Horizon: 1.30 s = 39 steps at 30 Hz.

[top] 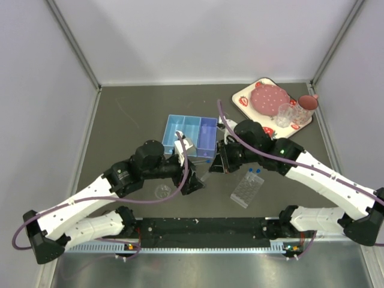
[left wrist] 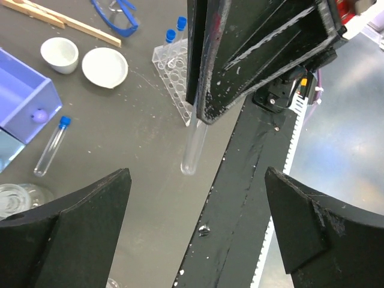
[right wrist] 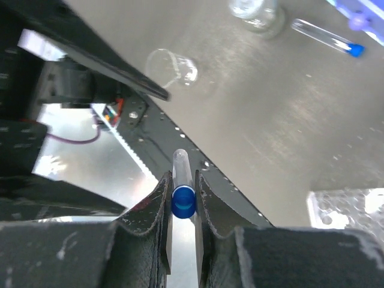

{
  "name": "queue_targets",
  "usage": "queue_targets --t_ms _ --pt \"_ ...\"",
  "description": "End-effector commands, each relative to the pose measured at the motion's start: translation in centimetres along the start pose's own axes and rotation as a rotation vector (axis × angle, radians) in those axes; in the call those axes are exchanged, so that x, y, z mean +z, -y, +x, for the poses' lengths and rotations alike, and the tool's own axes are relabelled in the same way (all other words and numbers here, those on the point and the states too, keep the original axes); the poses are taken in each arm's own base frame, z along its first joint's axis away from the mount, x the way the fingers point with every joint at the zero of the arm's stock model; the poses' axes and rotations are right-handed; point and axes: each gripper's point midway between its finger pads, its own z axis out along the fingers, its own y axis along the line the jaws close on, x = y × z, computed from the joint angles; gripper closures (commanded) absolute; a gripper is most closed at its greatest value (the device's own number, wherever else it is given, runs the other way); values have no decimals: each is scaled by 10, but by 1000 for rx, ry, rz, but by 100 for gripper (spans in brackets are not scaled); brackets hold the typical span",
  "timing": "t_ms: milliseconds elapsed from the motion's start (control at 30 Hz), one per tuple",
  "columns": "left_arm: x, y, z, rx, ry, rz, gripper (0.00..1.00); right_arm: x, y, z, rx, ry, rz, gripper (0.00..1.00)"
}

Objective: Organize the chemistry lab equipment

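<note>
Right wrist view shows the right hand (right wrist: pixel 183 183) pinching a clear tube (right wrist: pixel 182 163) at its blue cap (right wrist: pixel 183 201). Its two dark, scuffed fingers (right wrist: pixel 150 222) press against the cap's sides, and the smooth glass barrel sticks out past the tips to a rounded end. Beyond it, the matte grey counter (right wrist: pixel 282 120) is speckled with white flecks. A second tube (right wrist: pixel 327 37) with a blue cap lies flat there near clear round dishes (right wrist: pixel 258 13), and a corner of the clear well rack (right wrist: pixel 348 207) shows at the right edge.

From the left wrist, the left hand (left wrist: pixel 198 180) is spread wide, with nothing between its broad black fingers. The held tube hangs from the right hand above that gap. The well rack is a transparent rectangular block of round wells with two blue-capped tubes standing in it. Near it lie two shallow white bowls (left wrist: pixel 105 66), thin tan wooden tongs (left wrist: pixel 60 21) and blue goggles (left wrist: pixel 120 15). A blue tray (left wrist: pixel 24 96) sits at the left.

From above, both forearms angle inward over the middle of the counter, with the hands facing each other closely just in front of the blue tray.
</note>
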Motion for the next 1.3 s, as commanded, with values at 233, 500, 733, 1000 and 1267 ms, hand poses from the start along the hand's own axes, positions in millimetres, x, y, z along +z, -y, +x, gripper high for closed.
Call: queue_targets --t_ms 233,500,733,1000,1267 --pt "-21 -10 -35 58 36 -124 1 -51 112 -23 68 158 479 100" --pt "-13 -18 -26 63 11 -137 1 -85 177 -1 190 166 769 100" --pt "-7 -20 -19 70 -7 -129 1 -100 210 26 300 175 963 100" --pt "-7 -17 -16 84 -7 -108 1 -105 225 41 375 178 1058 100" --pt "-7 -14 -13 88 -7 -87 1 -105 229 48 413 187 1081 100"
